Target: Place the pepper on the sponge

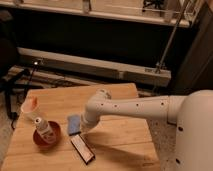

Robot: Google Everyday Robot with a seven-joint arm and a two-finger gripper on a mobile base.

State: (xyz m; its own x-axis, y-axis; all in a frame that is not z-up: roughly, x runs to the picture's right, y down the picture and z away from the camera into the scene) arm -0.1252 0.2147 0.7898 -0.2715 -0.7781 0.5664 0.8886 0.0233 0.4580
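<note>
Claw [83, 131] just beside blue sponge [74, 124], dark rectangle [82, 149] near

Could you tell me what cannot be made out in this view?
In the camera view:
Whether the gripper, beside the blue sponge, holds the pepper: too small to tell.
The table's near edge: cut off at the bottom.
The sponge's right edge: hidden by the arm.

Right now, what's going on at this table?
A white one-armed robot reaches across the wooden table. Its gripper is down low, right beside the blue sponge. What looks like the orange pepper sits apart near the table's far corner, beyond a red-brown bowl. The pepper is not on the sponge yet.
</note>
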